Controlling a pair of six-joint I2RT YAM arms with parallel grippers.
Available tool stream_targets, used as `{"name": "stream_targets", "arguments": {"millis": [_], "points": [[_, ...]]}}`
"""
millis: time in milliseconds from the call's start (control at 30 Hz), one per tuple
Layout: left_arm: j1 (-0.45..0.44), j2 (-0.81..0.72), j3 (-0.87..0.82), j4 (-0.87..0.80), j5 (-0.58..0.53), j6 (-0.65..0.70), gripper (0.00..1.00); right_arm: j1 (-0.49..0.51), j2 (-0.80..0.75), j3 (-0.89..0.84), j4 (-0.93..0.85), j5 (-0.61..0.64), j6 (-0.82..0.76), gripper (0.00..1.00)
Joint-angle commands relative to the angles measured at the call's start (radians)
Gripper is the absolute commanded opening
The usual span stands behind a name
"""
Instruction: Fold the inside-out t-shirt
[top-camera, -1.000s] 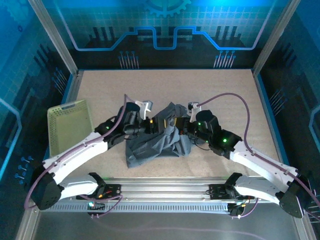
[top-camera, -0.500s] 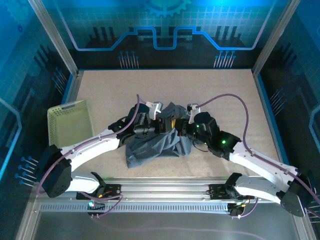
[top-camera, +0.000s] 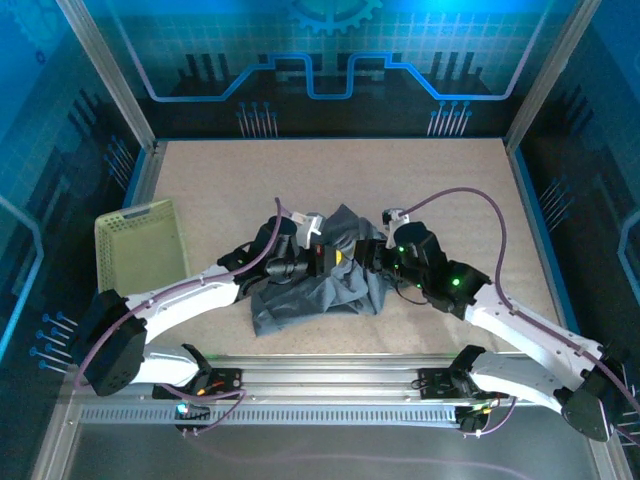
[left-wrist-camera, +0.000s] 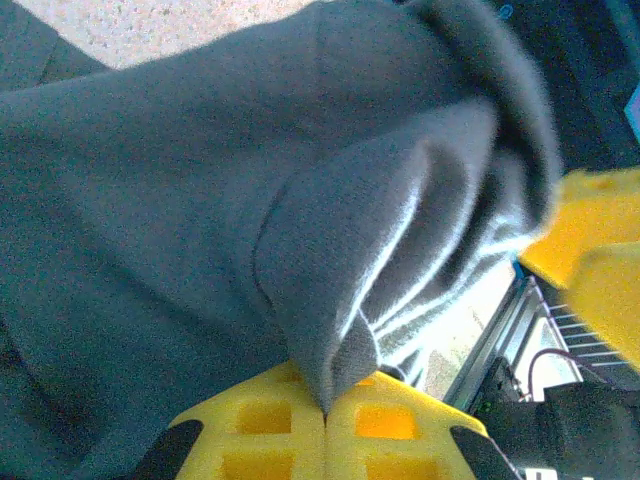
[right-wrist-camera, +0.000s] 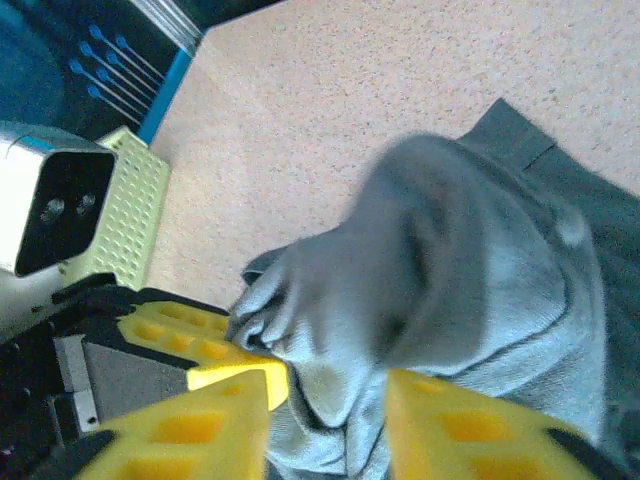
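Counter (top-camera: 450, 190): speckled beige, walled on the left, right and far sides. The far third is bare, and there is a wide bare strip to the right.

Shirt (top-camera: 310, 295): a crumpled grey heap at counter centre, its near edge just short of the front rail. A peak of the heap is lifted between the two arms. In the right wrist view a hemmed edge lies flat on the counter.

Basket (top-camera: 140, 250): at the left edge, apart from the shirt.

Left hand (left-wrist-camera: 325, 420): clenched, with a fold of shirt pinched between the yellow fingers.

Right hand (right-wrist-camera: 328, 415): jaws parted, with bunched cloth hanging in the gap. Both hands meet at the raised peak.
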Motion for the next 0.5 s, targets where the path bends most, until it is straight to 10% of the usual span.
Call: {"name": "stream_targets", "arguments": {"millis": [0, 467], "points": [[-0.002, -0.020, 0.004, 0.036, 0.030, 0.011, 0.00, -0.006, -0.019, 0.071, -0.093, 0.006, -0.060, 0.48], [-0.005, -0.011, 0.002, 0.055, 0.048, 0.005, 0.00, -0.007, 0.043, 0.056, -0.071, -0.105, 0.025, 0.43]]}}
